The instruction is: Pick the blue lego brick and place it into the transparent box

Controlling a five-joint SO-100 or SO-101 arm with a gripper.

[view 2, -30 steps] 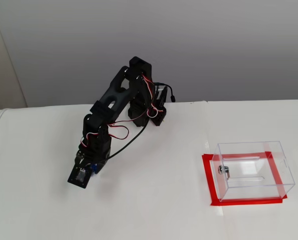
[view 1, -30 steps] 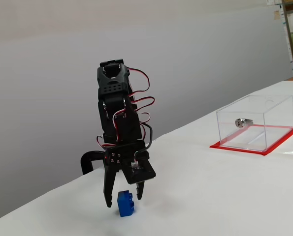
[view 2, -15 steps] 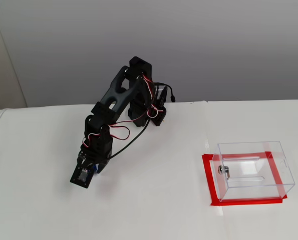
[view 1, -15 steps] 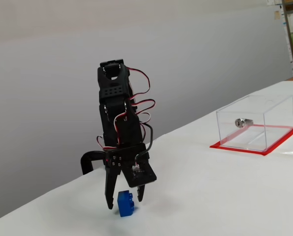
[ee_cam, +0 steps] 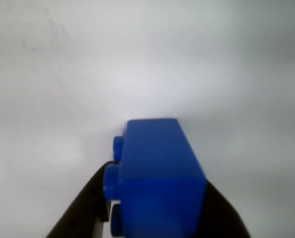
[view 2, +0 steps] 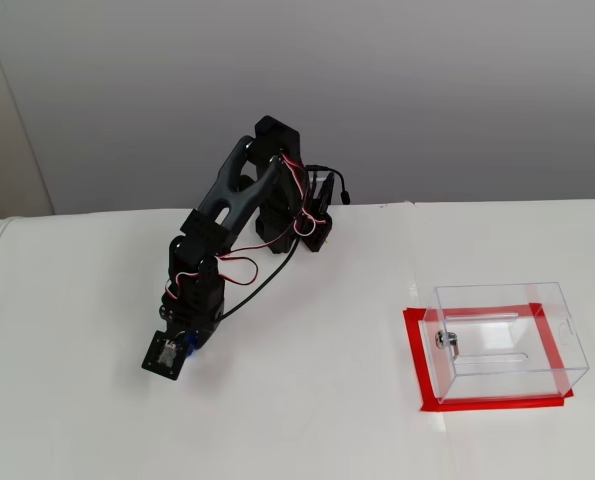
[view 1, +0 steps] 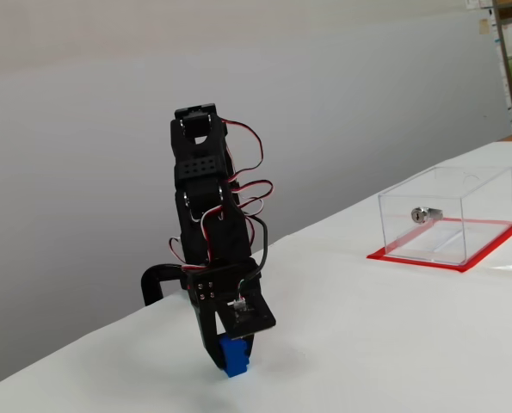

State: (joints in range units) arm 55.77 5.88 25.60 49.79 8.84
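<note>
The blue lego brick (ee_cam: 157,173) fills the lower middle of the wrist view, its studs facing left, with a black finger on each side of it. My gripper (ee_cam: 156,203) is shut on it. In a fixed view the gripper (view 1: 231,346) points down and holds the brick (view 1: 236,356) just at or above the white table; I cannot tell whether it touches. The transparent box (view 1: 449,215), with its silver lock cylinder (view 1: 425,214) and red base sheet (view 1: 496,243), stands far to the right. From above, the gripper (view 2: 175,352) is well left of the box (view 2: 502,338).
The white table (view 2: 317,420) stretches bare between the arm and the box. The arm's base (view 2: 299,225) is at the table's far edge by a grey wall. A black clamp (view 1: 157,282) sits at the edge behind the arm.
</note>
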